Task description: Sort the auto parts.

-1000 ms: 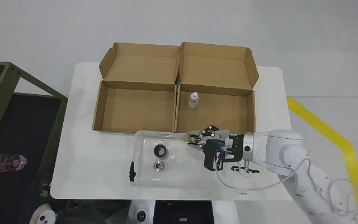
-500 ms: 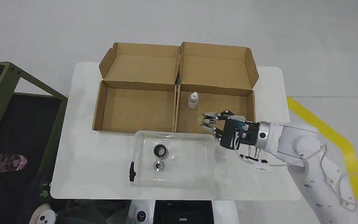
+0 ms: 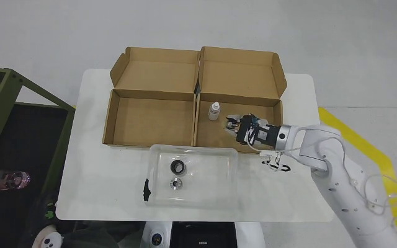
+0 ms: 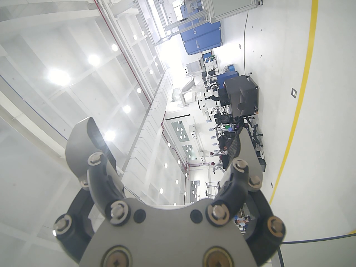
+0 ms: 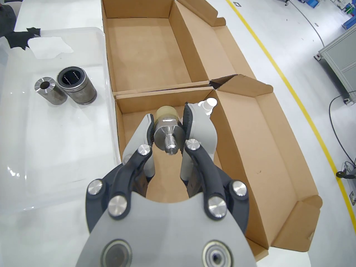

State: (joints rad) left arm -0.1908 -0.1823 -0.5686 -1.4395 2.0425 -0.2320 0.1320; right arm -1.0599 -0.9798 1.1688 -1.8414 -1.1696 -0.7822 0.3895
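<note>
Swinging away from the clear tray, the right pincer now hangs over the right-hand cardboard box, just beside the small white bottle standing in it. Its jaws are clamped narrow on a threaded metal fitting with a yellowish cap. By the look of it, 1 part is about ready to drop off. The large cylinder and small cylinder wait in the tray. The left pincer stands wide, holding nothing.

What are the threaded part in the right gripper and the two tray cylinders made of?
Threaded part: bright, machined metal by its shine; pale yellow tip looks like matte rubber or plastic. Larger cylinder and smaller cylinder: dull grey metal, probably steel, brushed sheen; the larger has a black lining.
</note>
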